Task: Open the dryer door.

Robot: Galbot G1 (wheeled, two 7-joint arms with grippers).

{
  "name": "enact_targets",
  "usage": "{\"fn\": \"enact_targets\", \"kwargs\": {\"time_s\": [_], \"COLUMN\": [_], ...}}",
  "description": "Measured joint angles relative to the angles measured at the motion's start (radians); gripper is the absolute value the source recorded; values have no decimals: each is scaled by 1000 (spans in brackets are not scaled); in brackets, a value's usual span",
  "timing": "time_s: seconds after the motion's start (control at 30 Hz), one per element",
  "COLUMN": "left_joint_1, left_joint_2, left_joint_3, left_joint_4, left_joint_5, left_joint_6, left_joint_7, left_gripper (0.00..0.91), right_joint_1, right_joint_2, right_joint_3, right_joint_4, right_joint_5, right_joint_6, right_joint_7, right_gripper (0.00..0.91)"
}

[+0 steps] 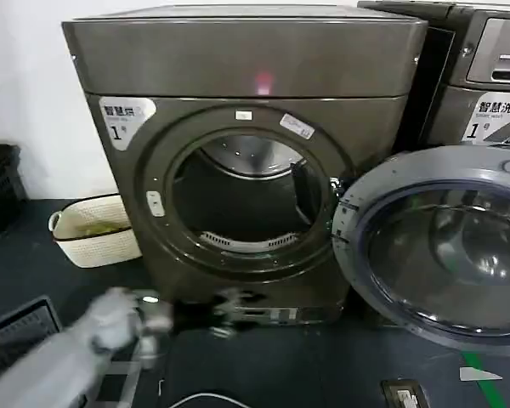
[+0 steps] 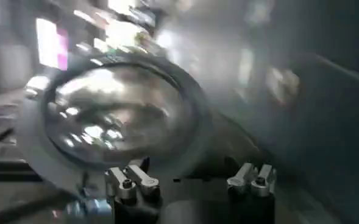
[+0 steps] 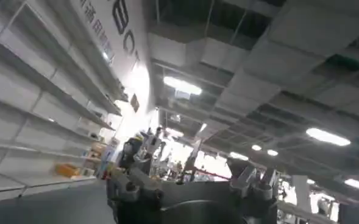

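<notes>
Dryer (image 1: 238, 76), bronze-grey, label "1" at its upper left corner; we note the drum opening exposed. Dryer door (image 1: 442, 246) swung fully open to the right, glass facing us, in front of the neighbouring machine (image 1: 484, 76). Left gripper (image 1: 229, 308) low before the dryer's base, fingers (image 2: 130, 181) spread apart, holding nothing. Right gripper (image 3: 194, 182) points at the ceiling, fingers apart, empty. Basket (image 1: 93, 229) on the floor, left of the dryer.
</notes>
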Motion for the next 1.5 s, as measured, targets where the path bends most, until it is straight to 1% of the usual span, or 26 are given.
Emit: {"fn": "enact_targets", "kwargs": {"time_s": [0.03, 0.13, 0.2, 0.33, 0.43, 0.53, 0.7, 0.8, 0.87, 1.0, 1.23, 1.4, 1.43, 1.5], "left_joint_1": [7, 25, 33, 35, 59, 89, 153, 181, 200, 238, 254, 260, 263, 266], "left_joint_2": [30, 124, 192, 318, 392, 444, 511, 534, 539, 543, 548, 556, 557, 557], "left_joint_3": [-28, -110, -150, -188, -210, -219, -223, -234, -247, -267, -278, -280, -280, -279], "left_joint_4": [1, 12, 24, 57, 89, 139, 239, 278, 288, 297, 309, 325, 329, 339], "left_joint_5": [36, 200, 334, 551, 696, 783, 803, 815, 819, 815, 812, 803, 801, 791], "left_joint_6": [0, 0, -1, -1, 0, 0, 1, 1, 1, 1, 2, 2, 2, 2], "left_joint_7": [-3, -57, -68, -72, -74, -71, -66, -71, -71, -69, -67, -67, -67, -67], "left_gripper": [907, 907, 907, 907, 907, 907, 907, 907, 907, 907, 907, 907, 907, 907], "right_joint_1": [2, 9, 15, 22, 24, 25, 28, 35, 40, 42, 38, 28, 23, 13], "right_joint_2": [1, 3, 5, 7, 5, 2, -1, 1, 6, 8, 7, 7, 6, 4], "right_joint_3": [-5, -13, -16, -22, -29, -34, -46, -59, -64, -70, -52, -31, -25, -19], "right_joint_4": [0, -5, -11, -22, -29, -40, -51, -53, -52, -55, -66, -85, -92, -110], "right_joint_5": [15, 60, 98, 148, 150, 150, 145, 136, 120, 120, 117, 120, 121, 124], "right_joint_6": [-3, -5, 2, 13, 13, 24, 37, 48, 49, 54, 59, 91, 103, 147], "right_joint_7": [-1, 0, 4, 8, 7, 8, 7, 3, -1, 8, 40, 66, 66, 71], "right_gripper": [907, 907, 907, 907, 907, 907, 907, 907, 907, 907, 907, 907, 907, 907]}}
